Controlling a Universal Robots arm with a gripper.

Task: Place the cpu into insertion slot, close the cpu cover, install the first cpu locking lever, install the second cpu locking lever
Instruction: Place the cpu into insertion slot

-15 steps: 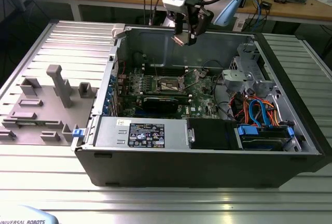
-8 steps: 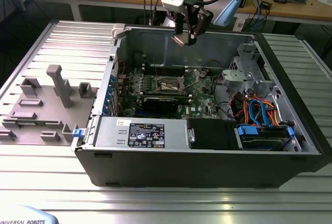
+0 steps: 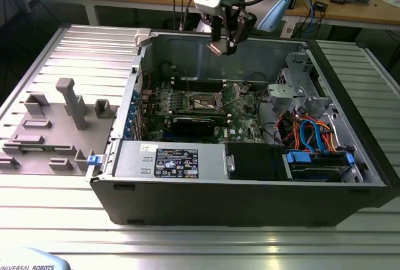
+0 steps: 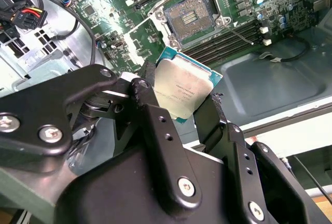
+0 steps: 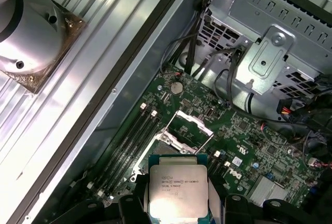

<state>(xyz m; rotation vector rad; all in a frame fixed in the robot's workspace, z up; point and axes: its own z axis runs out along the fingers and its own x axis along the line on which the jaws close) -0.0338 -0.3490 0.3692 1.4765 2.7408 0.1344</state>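
Observation:
My gripper (image 3: 223, 45) hangs above the open computer case (image 3: 250, 201), over its rear wall. It is shut on the cpu (image 4: 184, 92), a flat square chip with a silver top and a green edge, gripped by two opposite sides between the black fingers (image 4: 145, 92). In the first wrist view the cpu (image 5: 178, 190) sits between the fingers in front of the board. The insertion slot (image 4: 191, 16) lies bare on the green board below, dark in the middle with a silvery rim, also visible as the insertion slot (image 3: 205, 101). The cpu cover (image 5: 188, 124) stands raised beside the slot.
Long black memory slots (image 4: 233, 42) flank the socket. A silver drive cage (image 3: 300, 89) and coloured cables (image 3: 312, 134) fill the case's right side in the exterior view. A black card (image 3: 197, 123) lies in front of the socket. A grey fixture plate (image 3: 62, 120) sits on the exterior view's left.

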